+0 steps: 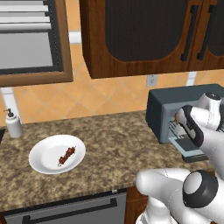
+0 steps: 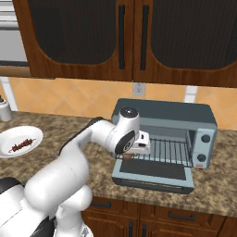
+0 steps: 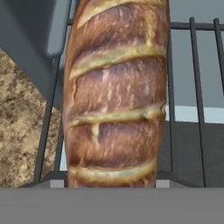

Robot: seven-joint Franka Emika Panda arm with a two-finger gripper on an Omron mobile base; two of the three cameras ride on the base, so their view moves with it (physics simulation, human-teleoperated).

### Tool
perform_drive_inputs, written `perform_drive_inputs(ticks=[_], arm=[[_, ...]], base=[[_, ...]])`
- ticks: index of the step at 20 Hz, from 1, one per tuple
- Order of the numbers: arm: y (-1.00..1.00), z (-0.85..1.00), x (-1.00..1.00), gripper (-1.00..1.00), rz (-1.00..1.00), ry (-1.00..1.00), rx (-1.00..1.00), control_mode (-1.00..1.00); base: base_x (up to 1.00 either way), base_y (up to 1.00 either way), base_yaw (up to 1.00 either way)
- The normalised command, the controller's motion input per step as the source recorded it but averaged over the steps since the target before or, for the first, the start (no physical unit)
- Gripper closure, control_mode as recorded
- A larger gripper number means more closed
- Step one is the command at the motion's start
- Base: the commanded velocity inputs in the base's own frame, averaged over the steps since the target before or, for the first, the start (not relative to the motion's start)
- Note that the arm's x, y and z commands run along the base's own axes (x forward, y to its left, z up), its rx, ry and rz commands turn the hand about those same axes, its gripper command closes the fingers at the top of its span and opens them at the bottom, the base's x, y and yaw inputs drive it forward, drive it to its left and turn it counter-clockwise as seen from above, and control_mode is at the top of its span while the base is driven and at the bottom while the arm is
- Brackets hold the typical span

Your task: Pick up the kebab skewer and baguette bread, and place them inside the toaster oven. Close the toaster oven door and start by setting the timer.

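Left base view: the kebab skewer (image 1: 67,155) lies on a white plate (image 1: 43,164) on the left part of the granite counter (image 1: 113,144), well apart from the toaster oven (image 1: 168,109) at the right. A soap dispenser (image 1: 13,124) stands near the wall at far left. The arm's white wrist covers the oven mouth; the toaster oven door (image 1: 192,152) hangs open below it.

Right base view: the oven stands against the wall with its door (image 2: 152,175) folded down flat over the counter (image 2: 217,185). The claw (image 2: 132,155) is at the left end of the wire rack (image 2: 171,150). A small brown end of the baguette bread (image 2: 127,157) shows just beneath the hand. The plate (image 2: 32,134) with the skewer (image 2: 22,145) sits at far left.

Hand view: the baguette (image 3: 116,92) runs lengthwise up the frame, directly over the rack bars (image 3: 194,87), with the oven's grey wall (image 3: 30,48) at the left. The fingertips are visible at the bottom edge; the claw grips the loaf.
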Motion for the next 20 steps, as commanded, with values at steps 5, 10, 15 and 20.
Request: perform_drive_inputs(ticks=[5, 10, 15, 20], arm=[[0.00, -0.21, 0.00, -1.00, -0.02, 0.00, 0.00, -1.00], [0.00, -0.09, 0.00, -1.00, -0.02, 0.00, 0.00, -1.00], [0.00, 0.00, -0.03, -1.00, -0.01, 0.00, 0.00, -1.00], [0.10, 0.42, -0.68, -1.00, -0.04, -0.06, 0.00, -1.00]], base=[[0.00, 0.00, 0.00], [0.00, 0.00, 0.00], [0.00, 0.00, 0.00], [0.00, 0.00, 0.00]])
